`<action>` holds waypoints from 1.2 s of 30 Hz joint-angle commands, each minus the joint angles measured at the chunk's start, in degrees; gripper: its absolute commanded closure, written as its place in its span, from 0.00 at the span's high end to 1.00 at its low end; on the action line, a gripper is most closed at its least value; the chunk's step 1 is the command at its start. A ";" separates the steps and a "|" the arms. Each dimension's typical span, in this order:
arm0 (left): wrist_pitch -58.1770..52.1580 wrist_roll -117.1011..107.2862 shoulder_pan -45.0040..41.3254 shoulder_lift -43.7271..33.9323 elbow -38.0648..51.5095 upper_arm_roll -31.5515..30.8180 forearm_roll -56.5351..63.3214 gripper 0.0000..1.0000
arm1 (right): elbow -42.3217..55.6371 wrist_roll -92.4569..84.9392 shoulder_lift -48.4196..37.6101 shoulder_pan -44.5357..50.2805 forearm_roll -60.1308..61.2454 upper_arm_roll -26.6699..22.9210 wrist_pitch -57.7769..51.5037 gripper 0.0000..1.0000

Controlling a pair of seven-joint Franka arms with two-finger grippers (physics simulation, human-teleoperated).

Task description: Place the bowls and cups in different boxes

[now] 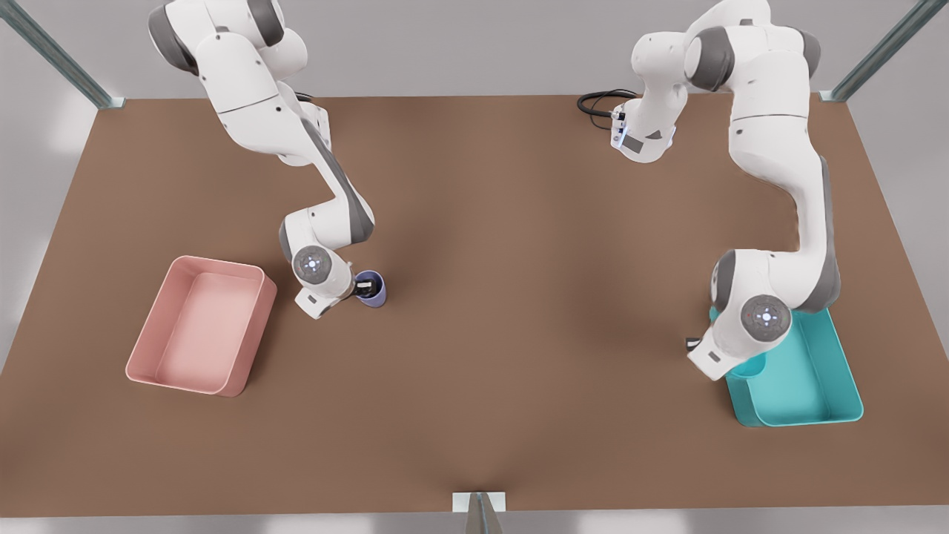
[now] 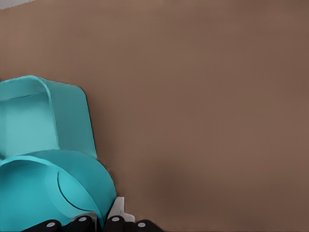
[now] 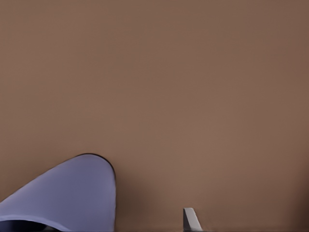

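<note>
My left gripper (image 1: 730, 363) pinches teal bowl (image 1: 749, 366) over teal box (image 1: 808, 404) corner; lower fully inside before release. My right gripper (image 1: 361, 291) is open around purple cup (image 1: 373, 288) rim beside pink box (image 1: 222, 386); close, lift straight, keep upright.

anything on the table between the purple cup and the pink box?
Nothing visible. The cup, at the right gripper, sits to the front view's right of the pink box, with bare table between them.

cup (image 1: 373, 288) just beside one box (image 1: 196, 325); bowl (image 1: 749, 365) held over other box (image 1: 823, 378), far apart on table (image 1: 504, 297)
</note>
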 commanded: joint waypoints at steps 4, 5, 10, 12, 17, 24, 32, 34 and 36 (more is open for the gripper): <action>-3.15 0.00 5.55 3.30 2.52 3.79 2.13 0.21 | 0.51 2.98 0.88 0.00 -0.02 0.00 0.41 0.28; 0.45 0.18 6.08 5.14 2.17 3.88 1.96 0.21 | 0.69 2.98 1.06 0.00 -0.02 0.00 0.32 0.21; 9.24 0.09 8.28 11.65 0.50 3.88 1.69 0.21 | 1.92 2.98 -0.17 -0.70 0.06 0.00 -1.00 0.21; 12.15 0.09 9.95 13.23 0.59 3.88 1.25 0.21 | 4.56 0.35 -3.24 -3.95 0.15 0.00 -5.65 0.21; 11.97 0.18 10.21 12.88 0.59 3.88 -0.68 1.00 | 18.61 -25.21 -4.39 -21.17 -0.02 -0.53 -18.92 0.21; -21.60 0.09 3.72 -14.53 0.50 -2.45 -10.08 1.00 | 22.75 -42.99 0.44 -34.89 -0.64 -1.23 -19.80 0.21; -28.28 -6.06 0.28 -20.08 2.08 -6.40 -13.51 1.00 | 22.23 -42.55 7.91 -34.98 0.06 -1.23 -10.66 0.21; -28.20 -6.15 0.37 -20.08 2.08 -7.37 -13.51 1.00 | 22.05 -42.37 9.06 -34.98 0.06 -1.23 -9.87 0.21; -28.28 -6.07 0.45 -19.99 2.08 -7.37 -13.86 1.00 | 22.23 -41.93 10.02 -34.89 0.15 -1.23 -9.78 0.21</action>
